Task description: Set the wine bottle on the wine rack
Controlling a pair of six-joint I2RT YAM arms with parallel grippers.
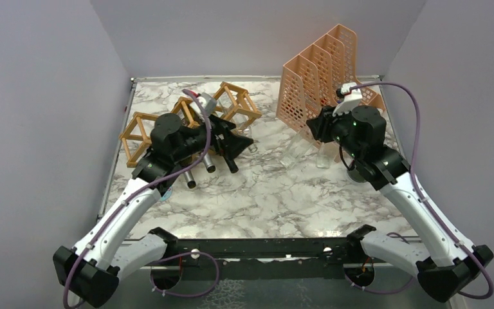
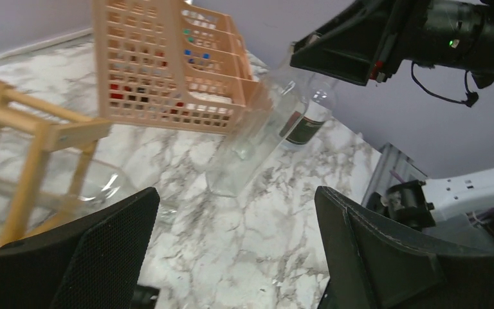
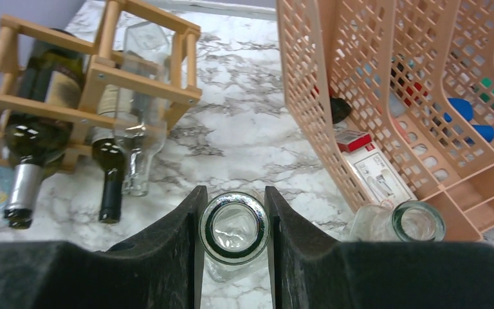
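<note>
From above: left gripper [image 1: 235,147] just in front of the wine rack [image 1: 138,132], at the back left of the marble table [image 1: 264,193]. Wide open, nothing in it. Maybe there to help at the rack. The rack's right end holds a clear bottle. Right gripper [image 1: 317,131] on the other side, by the peach file holder [image 1: 318,64], down over the wine bottle [image 1: 325,158]. Well apart from the rack, so needs a trip across the table. From the left wrist: two black fingers [image 2: 109,251] far apart, only table between them. Across the table, a clear wine bottle, its top up under the right gripper [image 2: 354,45]. Second bottle [image 2: 251,141] just beside it, standing upright. From the right wrist: straight down onto the round glass mouth of the wine bottle [image 3: 233,226]. Pinched at the neck, one finger [image 3: 180,244] on each side, both touching the glass. Good place to hold, so likely ready to lift. Second bottle just to the right, by the file holder. Wine rack at the top left, with dark bottles [image 3: 38,96] lying in its cells, necks poking out.
</note>
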